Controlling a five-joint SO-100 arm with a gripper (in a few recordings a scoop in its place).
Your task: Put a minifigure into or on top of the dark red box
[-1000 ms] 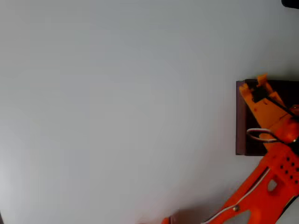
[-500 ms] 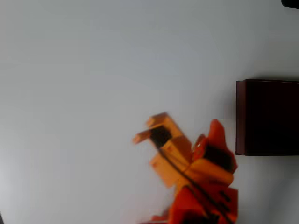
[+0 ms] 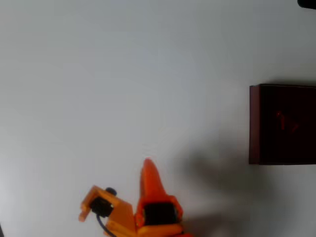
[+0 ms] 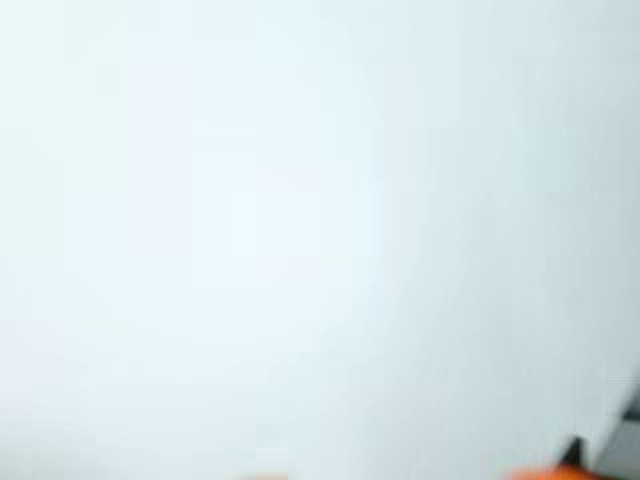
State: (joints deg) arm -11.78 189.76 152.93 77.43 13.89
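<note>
The dark red box [image 3: 254, 123] sits at the right edge of the overhead view, cut off by the frame. Inside its near-black interior a small faint red shape shows, the minifigure [image 3: 284, 121], lying on the floor of the box. My orange gripper [image 3: 147, 165] is far from it at the bottom centre, its pointed tip aimed up the picture with nothing seen in it. From above it reads as one tapered shape, so the jaw gap is hidden. The wrist view is blurred white table with a sliver of orange finger [image 4: 560, 472] at the bottom edge.
The white table [image 3: 123, 89] spreads bare across the left and middle. The arm's shadow [image 3: 217, 168] falls on the table between the gripper and the box. A dark object [image 3: 307, 3] pokes in at the top right corner.
The gripper left the box a second ago and swung left and down across the table to the bottom edge. The box interior is now uncovered, with the red figure visible in it.
</note>
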